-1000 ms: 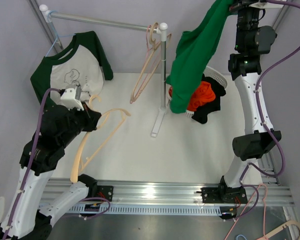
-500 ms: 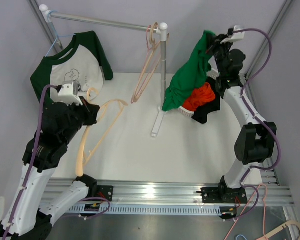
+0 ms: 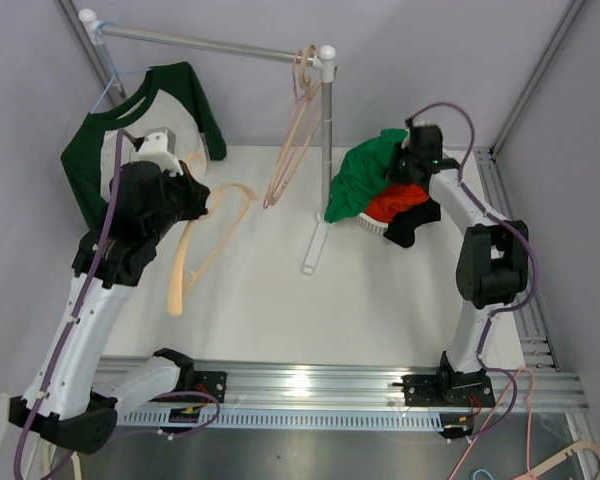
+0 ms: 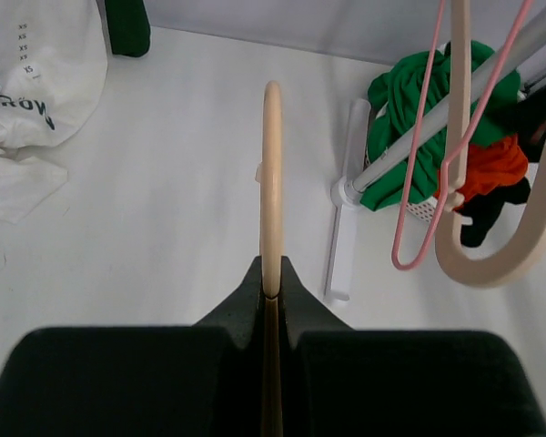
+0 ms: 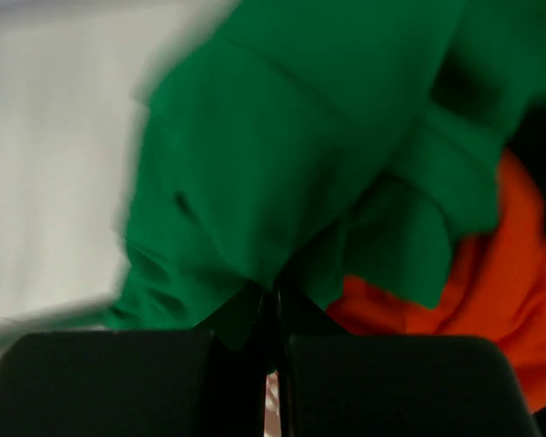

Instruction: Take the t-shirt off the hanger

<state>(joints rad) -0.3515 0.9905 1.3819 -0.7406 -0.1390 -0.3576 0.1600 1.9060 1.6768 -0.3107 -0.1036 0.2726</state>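
Observation:
The green t-shirt (image 3: 363, 178) is off its hanger and droops over the white basket's left rim at the back right. My right gripper (image 3: 408, 163) is shut on its cloth just above the basket. In the right wrist view the green cloth (image 5: 300, 137) is pinched between my closed fingers (image 5: 275, 305). My left gripper (image 3: 194, 196) is shut on a bare beige wooden hanger (image 3: 208, 232) and holds it above the table, left of centre. In the left wrist view the hanger (image 4: 271, 173) runs edge-on out of the closed gripper (image 4: 271, 280).
A clothes rack has a top rail (image 3: 210, 45), an upright post (image 3: 326, 140) and a foot (image 3: 313, 250). A white and dark green shirt (image 3: 140, 140) hangs at its left end, and empty pink and beige hangers (image 3: 295, 130) at its right. The basket (image 3: 372, 226) holds orange (image 3: 398, 200) and black clothes.
My right arm came down from high up and lowered the green t-shirt onto the basket. My left arm kept the wooden hanger at about the same height and carried it back toward the rail.

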